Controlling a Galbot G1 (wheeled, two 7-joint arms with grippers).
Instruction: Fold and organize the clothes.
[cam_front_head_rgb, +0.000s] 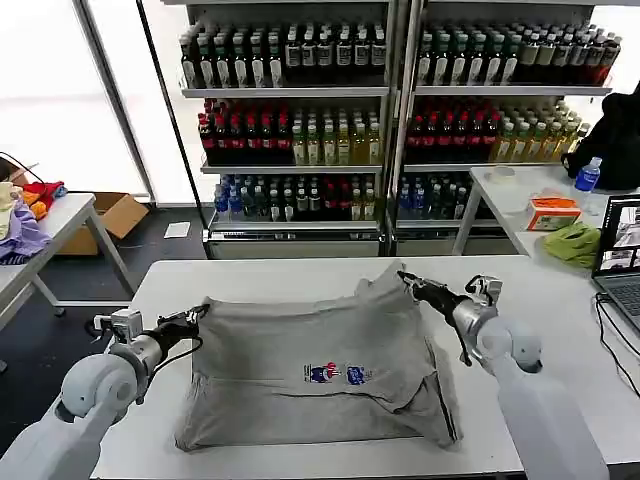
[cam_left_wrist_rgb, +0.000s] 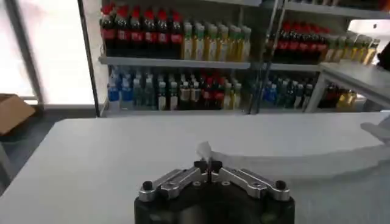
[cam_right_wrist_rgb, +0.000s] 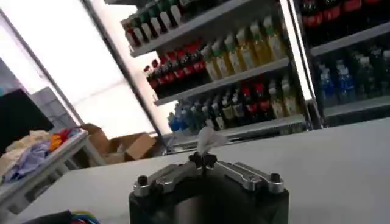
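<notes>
A light grey short-sleeved shirt (cam_front_head_rgb: 320, 370) with a small multicoloured print lies spread on the white table (cam_front_head_rgb: 270, 275), its lower part folded over. My left gripper (cam_front_head_rgb: 200, 314) is shut on the shirt's far left corner; a tuft of grey cloth (cam_left_wrist_rgb: 203, 150) pokes out between its fingertips in the left wrist view. My right gripper (cam_front_head_rgb: 405, 276) is shut on the far right corner, lifting it into a peak, and a wisp of cloth (cam_right_wrist_rgb: 209, 139) stands above its pads in the right wrist view.
Shelves of bottled drinks (cam_front_head_rgb: 390, 110) stand behind the table. A side table at the left holds purple, orange and red fabrics (cam_front_head_rgb: 25, 215). At the right are a lime-green cloth (cam_front_head_rgb: 573, 243), an orange box (cam_front_head_rgb: 552, 212) and a laptop (cam_front_head_rgb: 620, 250).
</notes>
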